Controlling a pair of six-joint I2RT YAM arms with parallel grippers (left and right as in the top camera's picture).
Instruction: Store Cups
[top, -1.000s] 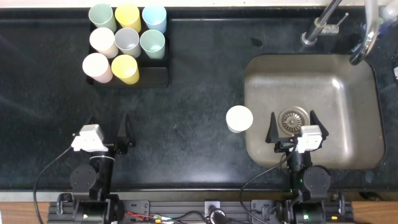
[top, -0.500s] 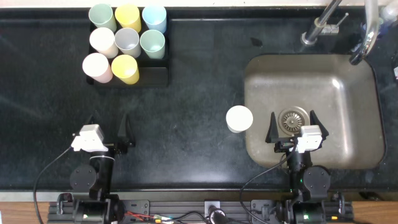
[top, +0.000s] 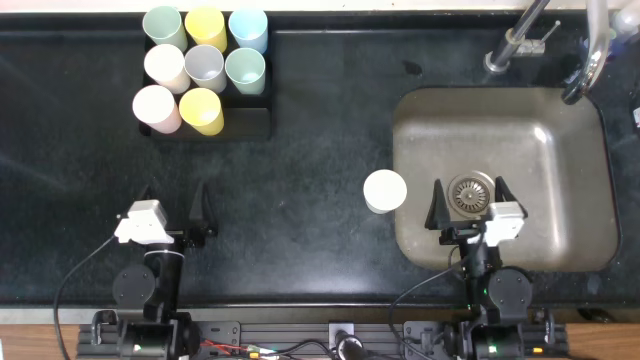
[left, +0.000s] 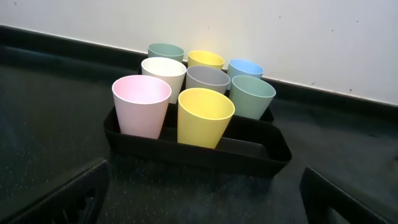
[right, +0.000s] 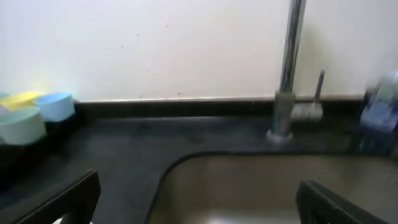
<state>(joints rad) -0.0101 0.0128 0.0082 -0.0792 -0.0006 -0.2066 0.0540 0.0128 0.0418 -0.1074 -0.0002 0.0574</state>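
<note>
Left gripper (top: 177, 208) and right gripper (top: 470, 205) gape empty. Tray (left: 186, 152) wall hides stored cups' (left: 205, 118) bases; lone cup (top: 385, 190) beside sink (top: 550, 170).

Top view: bright, even light from above. The black speckled stone tabletop (top: 320, 150) stays dark, with a faint pale sheen toward its left end. The stainless steel sink (top: 560, 130) shows broad, soft reflections. The round white cup (top: 384, 190) is nearly blown out.

Left wrist view: the pastel plastic cups (left: 206, 116) are crisp and evenly lit, with soft shadows in the black plastic tray (left: 249, 155). The left claw (left: 205, 169) is dark and unfocused.

Right wrist view: soft throughout. The chrome tap (right: 291, 62) carries a vertical highlight. The off-white wall (right: 155, 43) is bright. A bluish object (right: 380, 115) is smeared. The right claw (right: 198, 179) shows as a dark silhouette.
</note>
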